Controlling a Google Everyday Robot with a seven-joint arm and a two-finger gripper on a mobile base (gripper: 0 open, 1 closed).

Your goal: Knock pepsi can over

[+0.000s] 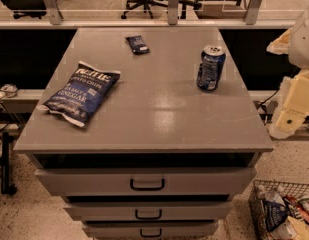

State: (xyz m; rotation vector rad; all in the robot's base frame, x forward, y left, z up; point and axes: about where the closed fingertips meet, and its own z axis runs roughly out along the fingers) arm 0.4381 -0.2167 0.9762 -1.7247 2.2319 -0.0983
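Three items sit on the cabinet [144,109] top. Landmark for all places: the can [210,68].

Largest first.
- Cabinet: grey, flat top, drawers below. The can stands on its right rear part.
- Arm [301,44]: cream-coloured, right of the can, past the cabinet's edge and well apart from the can.
- Chip bag [80,93]: blue, lying flat, far left of the can and a little nearer the camera.
- Basket [281,211]: wire, on the floor below and right of the can, holds wrappers.
- Can: dark blue, silver top, upright, nothing touching it.
- Packet [137,44]: small, dark, flat, left of the can and further back.

Task status: nothing done as far as visible; the can is upright. All is left to do: bring the gripper to can height, make contact, tip the can onto its side.

Arm pose: links hang beside the cabinet, right of the can. The gripper [286,121] looks to be the lowest cream piece, higher than the can and off the top. Apart or together: apart.

Judgement: a leftward push high on the can should tip it. The bare top left of the can gives room to fall.
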